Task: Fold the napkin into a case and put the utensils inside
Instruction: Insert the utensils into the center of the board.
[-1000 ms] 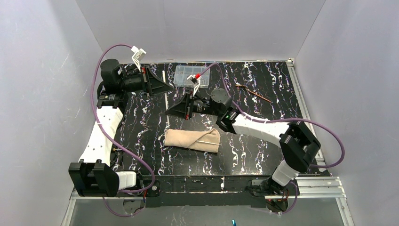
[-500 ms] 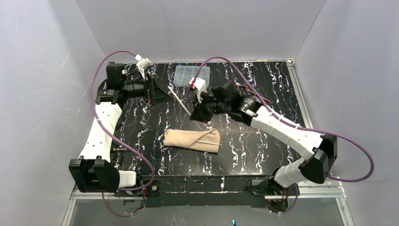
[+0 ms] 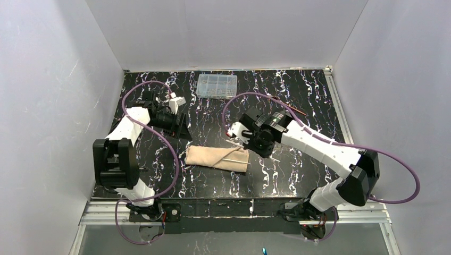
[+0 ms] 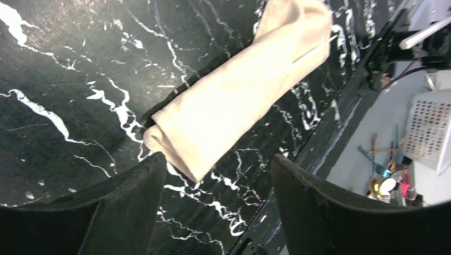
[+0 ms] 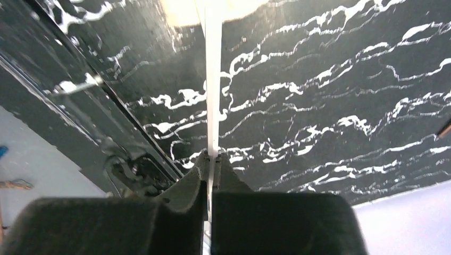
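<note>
The beige napkin (image 3: pixel 215 157) lies folded into a narrow case on the black marbled table, also seen in the left wrist view (image 4: pixel 239 90). A thin utensil handle (image 3: pixel 235 159) (image 4: pixel 314 50) sticks out of its right end. My right gripper (image 3: pixel 240 140) (image 5: pixel 211 158) hovers just above that right end, shut on a thin pale utensil (image 5: pixel 213 79) that points at the cloth (image 5: pixel 181 10). My left gripper (image 3: pixel 183 133) (image 4: pixel 218 172) stands open and holds nothing, just off the case's left end. Another copper utensil (image 3: pixel 298 110) lies at the back right.
A clear plastic compartment box (image 3: pixel 217 86) stands at the back middle. The table's front rail (image 3: pixel 228 204) runs below the case. Purple cables loop over both arms. White walls close in the left, back and right sides.
The thin utensil passed from my left gripper to my right one. The right arm carried it down to the case's right end. The left gripper opened and swung down to the case's left end.
</note>
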